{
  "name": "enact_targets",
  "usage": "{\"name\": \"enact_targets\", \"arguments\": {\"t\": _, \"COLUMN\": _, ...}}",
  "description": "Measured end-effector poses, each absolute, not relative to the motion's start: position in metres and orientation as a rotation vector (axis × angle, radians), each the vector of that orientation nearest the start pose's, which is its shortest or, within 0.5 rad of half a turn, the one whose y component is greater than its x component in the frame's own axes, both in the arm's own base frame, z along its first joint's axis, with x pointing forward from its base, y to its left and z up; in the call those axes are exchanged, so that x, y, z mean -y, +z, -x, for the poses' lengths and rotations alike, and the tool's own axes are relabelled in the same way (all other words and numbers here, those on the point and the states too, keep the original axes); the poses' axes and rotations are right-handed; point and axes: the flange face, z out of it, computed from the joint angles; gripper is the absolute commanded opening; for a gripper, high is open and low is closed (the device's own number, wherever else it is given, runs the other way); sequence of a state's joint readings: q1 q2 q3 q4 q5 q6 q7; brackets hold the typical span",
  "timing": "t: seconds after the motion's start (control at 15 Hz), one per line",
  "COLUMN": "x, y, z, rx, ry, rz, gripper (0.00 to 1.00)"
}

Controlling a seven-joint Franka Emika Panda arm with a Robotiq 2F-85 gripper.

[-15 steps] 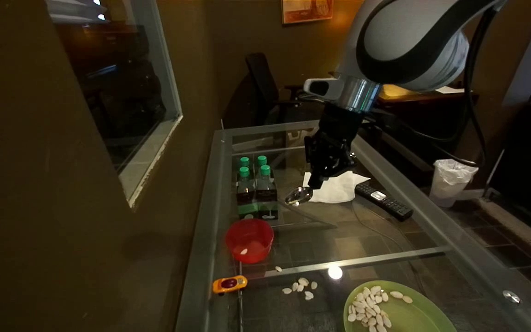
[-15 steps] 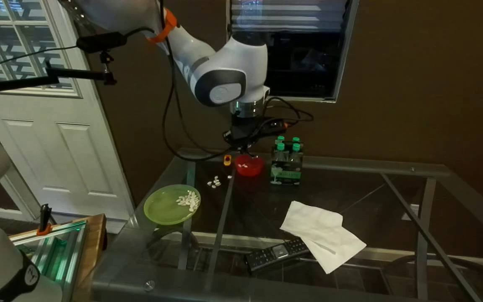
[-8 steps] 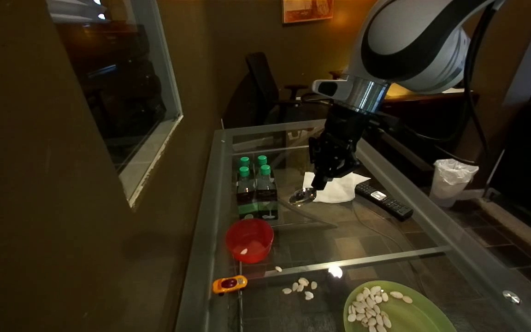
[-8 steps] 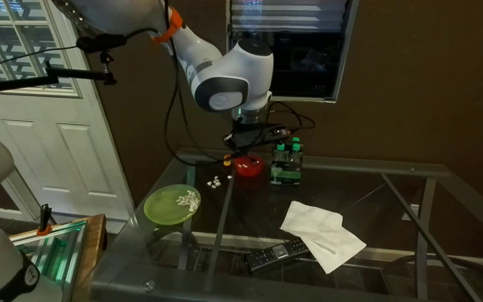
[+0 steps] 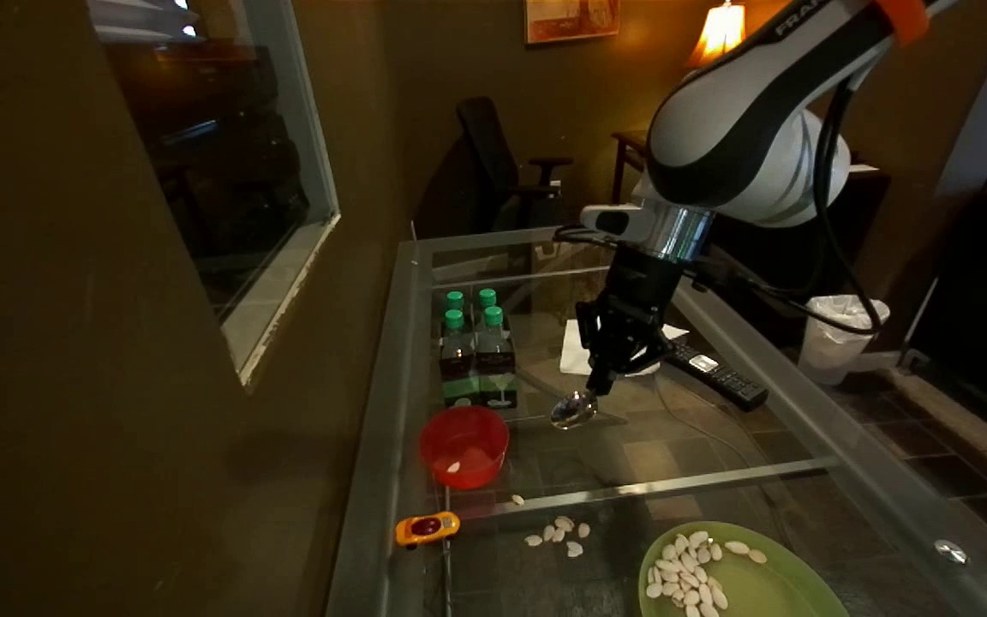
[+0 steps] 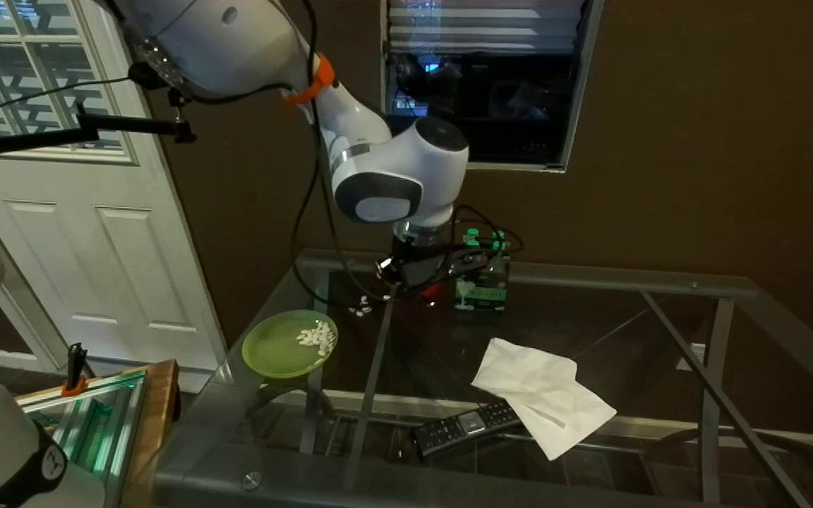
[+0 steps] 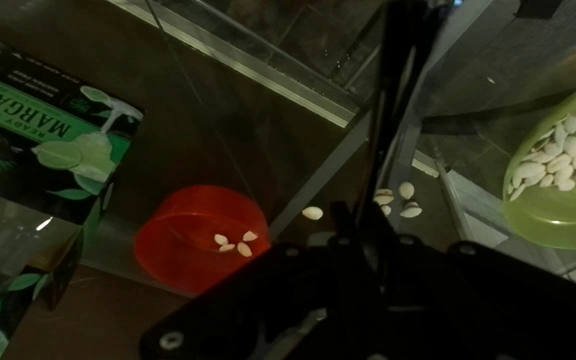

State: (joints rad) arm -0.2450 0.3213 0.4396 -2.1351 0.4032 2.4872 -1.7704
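Observation:
My gripper (image 5: 601, 383) is shut on a metal spoon (image 5: 574, 410), whose bowl hangs tilted above the glass table; no seed shows on it. In the wrist view the fingers (image 7: 360, 215) pinch the dark, thin spoon handle (image 7: 390, 100). A red bowl (image 5: 464, 467) is nearest, beside the spoon; in the wrist view the red bowl (image 7: 208, 200) holds several white seeds (image 7: 244, 249). Loose seeds (image 5: 564, 524) lie on the glass. A green plate (image 5: 780, 574) bears a heap of seeds (image 5: 686, 570). In an exterior view the gripper mostly hides the red bowl (image 6: 435, 291).
A carton of green-capped bottles (image 5: 478, 373) stands beside the red bowl. A yellow toy car (image 5: 427, 528) sits near the table's wall-side edge. A black remote (image 6: 466, 427) and white paper towels (image 6: 540, 391) lie on the table. Loose cables (image 6: 318, 176) hang from the arm.
The gripper and spoon have moved lower, toward the tabletop, and slightly closer to the seeds' side. The arm now covers more of the red bowl. The objects on the table have not moved.

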Motion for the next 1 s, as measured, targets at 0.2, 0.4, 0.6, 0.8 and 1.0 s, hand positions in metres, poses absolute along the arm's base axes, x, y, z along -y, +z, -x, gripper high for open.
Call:
{"name": "enact_targets", "arguments": {"t": 0.2, "x": -0.092, "y": 0.248, "z": -0.575, "rx": -2.513, "ry": 0.584, "rz": -2.262, "gripper": 0.02}}
{"name": "enact_targets", "arguments": {"t": 0.4, "x": -0.078, "y": 0.223, "z": -0.585, "rx": -2.602, "ry": 0.616, "rz": -2.234, "gripper": 0.02}}
{"name": "enact_targets", "arguments": {"t": 0.6, "x": -0.072, "y": 0.206, "z": -0.594, "rx": -2.679, "ry": 0.626, "rz": -2.213, "gripper": 0.02}}
{"name": "enact_targets", "arguments": {"t": 0.8, "x": -0.073, "y": 0.195, "z": -0.604, "rx": -2.746, "ry": 0.649, "rz": -2.187, "gripper": 0.02}}
{"name": "enact_targets", "arguments": {"t": 1.0, "x": -0.077, "y": 0.186, "z": -0.615, "rx": -2.785, "ry": 0.669, "rz": -2.181, "gripper": 0.02}}
